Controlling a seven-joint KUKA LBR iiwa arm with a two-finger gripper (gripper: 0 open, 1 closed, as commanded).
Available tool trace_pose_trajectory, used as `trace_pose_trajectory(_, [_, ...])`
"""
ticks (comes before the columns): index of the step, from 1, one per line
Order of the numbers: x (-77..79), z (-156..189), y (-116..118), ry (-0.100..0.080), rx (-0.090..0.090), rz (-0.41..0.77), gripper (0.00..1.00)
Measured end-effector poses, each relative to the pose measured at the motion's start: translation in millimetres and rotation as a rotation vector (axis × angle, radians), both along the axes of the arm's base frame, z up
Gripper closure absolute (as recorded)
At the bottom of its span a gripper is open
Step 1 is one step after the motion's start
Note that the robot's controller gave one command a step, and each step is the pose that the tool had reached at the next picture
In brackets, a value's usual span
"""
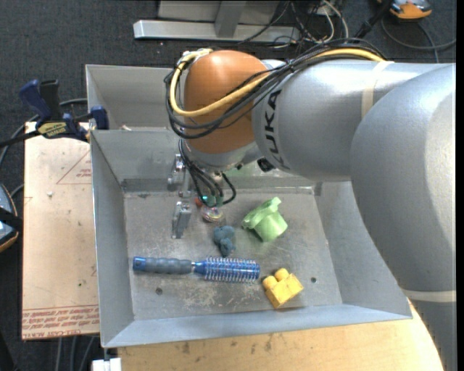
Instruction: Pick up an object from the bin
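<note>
brush (pixel 196 268), blue, lies with its long axis left to right on the bin's (pixel 109 217) floor, towards the camera from the end effector (pixel 196 216), which hangs open and empty. likeliest pick: the dark blue-grey lump (pixel 225 239), just right of it and nearer the camera. arm (pixel 326 123) reaches in from the right, wrist pointing down.

The floor (pixel 43 36) is a dark charcoal grey with a fine speckle, like short carpet, and it runs across the top of the view and down the left side. Black cables (pixel 319 29) lie looped and crossing over it at the top. Among them stands a pale grey metal base (pixel 210 27) with a flat bar. An orange object (pixel 410 9) sits at the top right edge. The light is even and soft.
</note>
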State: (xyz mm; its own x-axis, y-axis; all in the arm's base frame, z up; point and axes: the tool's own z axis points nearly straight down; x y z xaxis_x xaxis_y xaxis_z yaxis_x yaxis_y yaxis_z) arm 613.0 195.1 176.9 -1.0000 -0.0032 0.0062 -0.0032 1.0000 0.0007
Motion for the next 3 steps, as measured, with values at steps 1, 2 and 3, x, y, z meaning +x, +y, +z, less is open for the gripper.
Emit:
trace_pose_trajectory(1, [-76.9,-98.0,-15.2,0.002,-0.001,0.032,0.00])
trace_pose_trajectory(2, [-73.7,-94.4,-14.9,-0.005,0.001,0.030,1.00])
trace_pose_trajectory(3, [-71.0,52.5,-18.0,-0.015,0.003,0.018,1.00])
